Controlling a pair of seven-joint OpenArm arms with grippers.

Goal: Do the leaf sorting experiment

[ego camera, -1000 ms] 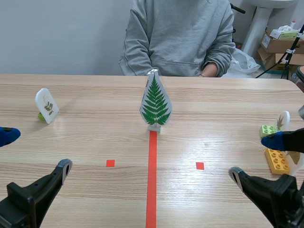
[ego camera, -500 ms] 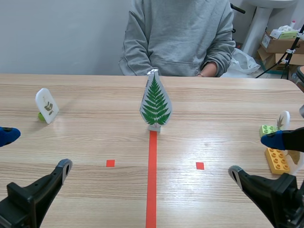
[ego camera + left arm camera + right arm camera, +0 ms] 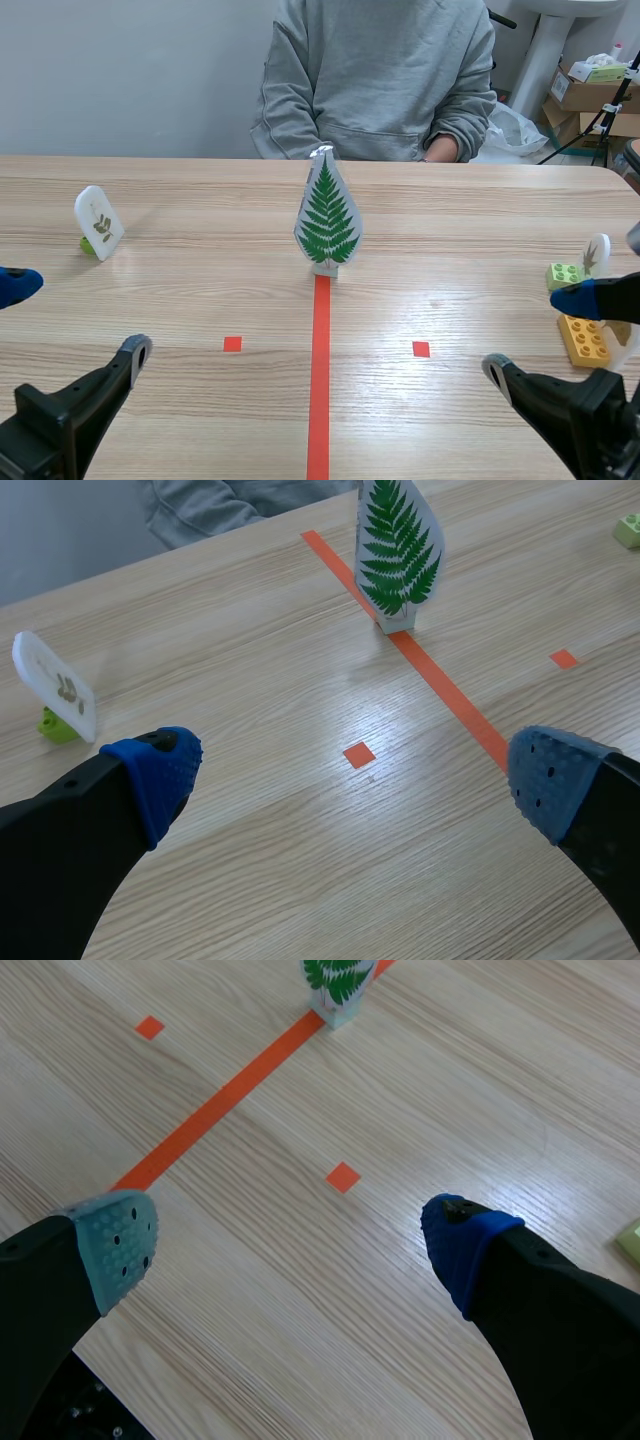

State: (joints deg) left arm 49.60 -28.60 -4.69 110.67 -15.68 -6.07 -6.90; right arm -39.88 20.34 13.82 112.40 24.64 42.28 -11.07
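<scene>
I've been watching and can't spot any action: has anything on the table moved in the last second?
Nothing visibly changed. The left tool and right tool are open as before; the fern card and small leaf card stand where they were.

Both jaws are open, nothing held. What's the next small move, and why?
Probably ease the left gripper forward toward the fern card. Its jaws stand open and empty, and the card stands upright on the tape line ahead of it, untouched. The right gripper is open too, so either arm could likely do it.
</scene>
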